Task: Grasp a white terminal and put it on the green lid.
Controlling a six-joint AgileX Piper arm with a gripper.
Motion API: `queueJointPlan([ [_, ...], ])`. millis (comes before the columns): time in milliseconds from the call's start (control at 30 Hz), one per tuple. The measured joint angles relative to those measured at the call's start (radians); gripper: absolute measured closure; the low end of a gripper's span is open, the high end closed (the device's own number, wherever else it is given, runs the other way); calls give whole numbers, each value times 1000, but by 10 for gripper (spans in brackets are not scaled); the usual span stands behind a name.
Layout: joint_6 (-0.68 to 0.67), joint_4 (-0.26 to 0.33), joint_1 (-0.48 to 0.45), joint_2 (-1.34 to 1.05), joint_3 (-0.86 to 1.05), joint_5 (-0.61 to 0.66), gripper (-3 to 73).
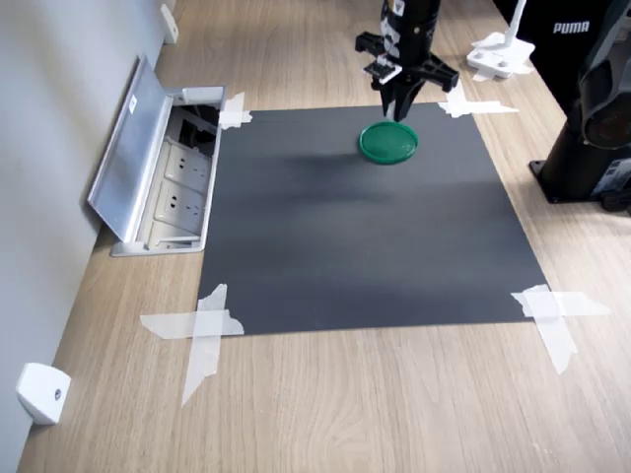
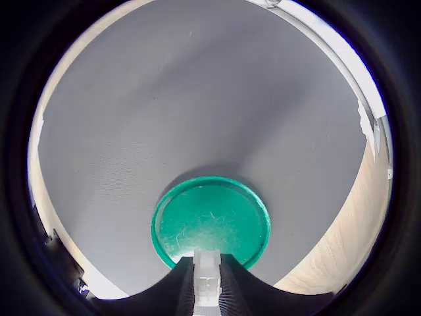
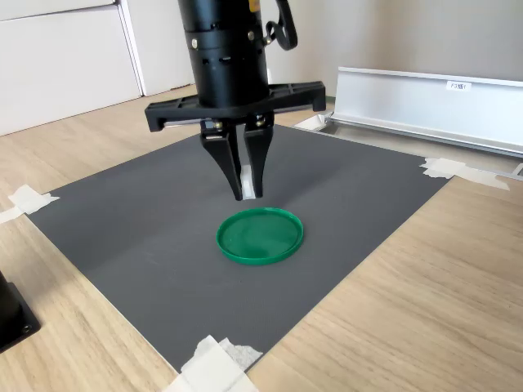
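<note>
While a black robot arm hangs over a dark grey mat (image 1: 355,236) taped to a wooden table (image 1: 394,414), its gripper (image 3: 247,193) points straight down, the jaws closed on a tiny white terminal (image 3: 248,181). In the second exterior view the terminal shows as a thin white sliver between the black fingertips, its long axis upright, running along the fingers. In the wrist view the terminal (image 2: 207,280) sits pinched between the two ribbed pads, its lower end toward the lid; its stepped shape seems faint there, too blurred to be sure.

Just below the fingertips lies the green lid (image 3: 260,235), flat on the mat, raised rim up. The terminal is held above the lid, not touching it. In the first exterior view the lid (image 1: 387,143) lies near the mat's far edge, with strips of white tape (image 1: 202,330) at the mat's corners.
</note>
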Motion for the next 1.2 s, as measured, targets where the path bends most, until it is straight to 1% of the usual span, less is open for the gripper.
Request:
queueJointPlan([
  [200, 0, -1, 0, 31, 20, -42, 600],
  [533, 3, -9, 0, 91, 20, -61, 599],
  [633, 9, -20, 0, 108, 20, -62, 575],
  [733, 11, -23, 0, 117, 20, -67, 513],
  [800, 17, -24, 0, 118, 20, -67, 447],
  [933, 49, -24, 0, 118, 20, -75, 272],
  [1033, 69, -23, 0, 105, 20, -78, 183],
  [1100, 96, -16, 0, 75, 20, -79, 154],
  [1200, 154, 7, 0, 10, 20, -96, 142],
])
